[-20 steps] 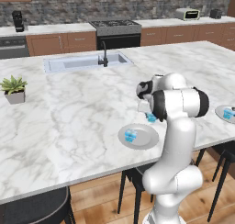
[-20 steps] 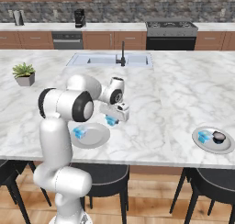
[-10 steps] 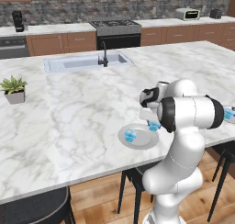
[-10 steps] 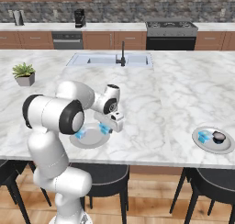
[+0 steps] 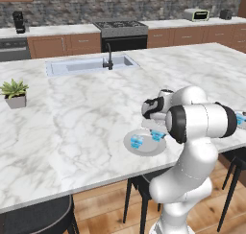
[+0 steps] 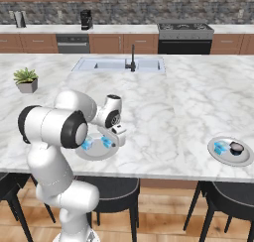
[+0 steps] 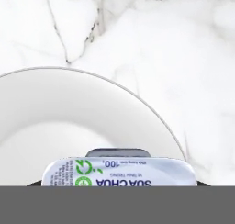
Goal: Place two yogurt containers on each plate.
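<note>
A grey plate (image 5: 145,150) lies near the counter's front edge, with one blue yogurt container (image 5: 136,142) resting on its left part. My gripper (image 5: 157,132) hangs low over the plate's right part, shut on a second yogurt container (image 5: 158,135). In the right base view the same plate (image 6: 97,155) shows both cups, the resting one (image 6: 87,145) and the held one (image 6: 106,142). The hand view has the held cup's printed lid (image 7: 119,171) at the bottom, over the plate (image 7: 55,117). The second plate (image 6: 227,158) sits far right with one blue cup (image 6: 222,147).
A small dark round object (image 6: 236,147) shares the far-right plate. A potted plant (image 5: 15,93) stands at the counter's left, and a sink with a dark faucet (image 5: 109,57) is at the back. Black stools (image 6: 106,189) stand below the front edge.
The gripper has swung down and toward the front edge with the yogurt container, from above the counter behind the plate to low over the plate's right part.
</note>
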